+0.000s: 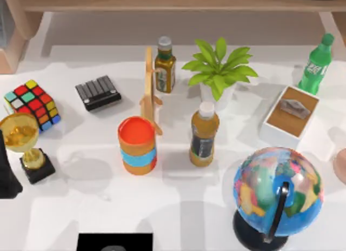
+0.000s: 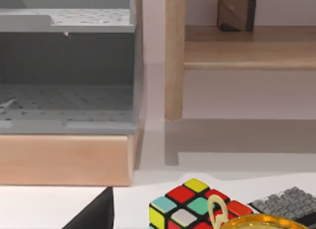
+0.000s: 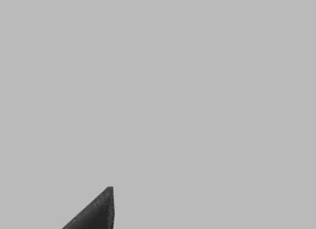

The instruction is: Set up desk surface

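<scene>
The desk surface (image 1: 178, 205) is a broad white tabletop crowded with objects. My left arm (image 1: 6, 175) shows as a dark shape at the table's left edge, beside a gold trophy (image 1: 24, 143) and a Rubik's cube (image 1: 32, 104). A dark part of my left gripper (image 2: 96, 215) hangs over the table near the Rubik's cube (image 2: 192, 209) and the trophy's rim (image 2: 266, 223). A dark part of my right gripper (image 3: 94, 214) appears against plain grey, near nothing.
On the table stand a black keypad (image 1: 98, 92), wooden stand (image 1: 150, 94), dark bottle (image 1: 165, 66), potted plant (image 1: 219, 72), orange drink bottle (image 1: 204, 134), orange-and-blue cup (image 1: 138, 145), globe (image 1: 278, 194), green bottle (image 1: 316, 64) and white box (image 1: 290, 117). A wooden shelf (image 1: 162, 1) spans the back.
</scene>
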Robot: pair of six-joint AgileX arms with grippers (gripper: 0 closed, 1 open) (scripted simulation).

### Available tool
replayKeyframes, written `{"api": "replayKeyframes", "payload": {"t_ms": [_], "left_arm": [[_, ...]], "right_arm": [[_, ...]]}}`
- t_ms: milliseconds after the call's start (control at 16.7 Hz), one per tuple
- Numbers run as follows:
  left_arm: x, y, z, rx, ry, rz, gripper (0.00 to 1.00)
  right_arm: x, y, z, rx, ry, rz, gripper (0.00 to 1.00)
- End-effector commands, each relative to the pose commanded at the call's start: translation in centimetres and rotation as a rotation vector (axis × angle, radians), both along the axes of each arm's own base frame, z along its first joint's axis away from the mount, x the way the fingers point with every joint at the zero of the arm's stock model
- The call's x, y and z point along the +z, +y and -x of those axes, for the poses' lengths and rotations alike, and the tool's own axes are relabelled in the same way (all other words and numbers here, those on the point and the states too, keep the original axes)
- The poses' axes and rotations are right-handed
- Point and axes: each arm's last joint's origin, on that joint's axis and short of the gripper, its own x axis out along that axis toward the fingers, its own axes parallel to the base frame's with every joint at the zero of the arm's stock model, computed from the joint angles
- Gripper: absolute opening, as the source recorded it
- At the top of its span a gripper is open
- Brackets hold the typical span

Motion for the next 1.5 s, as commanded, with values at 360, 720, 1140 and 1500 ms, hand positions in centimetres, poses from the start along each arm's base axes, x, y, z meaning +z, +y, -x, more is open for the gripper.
{"api": "replayKeyframes", "payload": {"t_ms": [360, 720, 1140, 1500], "left_arm": [[0.0, 0.0, 0.0, 0.0, 0.0, 0.0, 1.0], [0.0, 0.0, 0.0, 0.0, 0.0, 0.0, 1.0], [0.0, 0.0, 0.0, 0.0, 0.0, 0.0, 1.0], [0.0, 0.0, 0.0, 0.0, 0.0, 0.0, 1.0]], "right_arm": [[-4.0, 14.5, -4.3, -0.849, -0.002, 0.527, 1.0], [-16.5, 22.3, -15.5, -1.565, -0.118, 1.347, 1.0], [-31.0, 21.8, -22.1, -1.81, -0.322, 2.18, 1.0], [-34.6, 20.9, -22.7, -1.861, -0.433, 2.365, 1.0]]}}
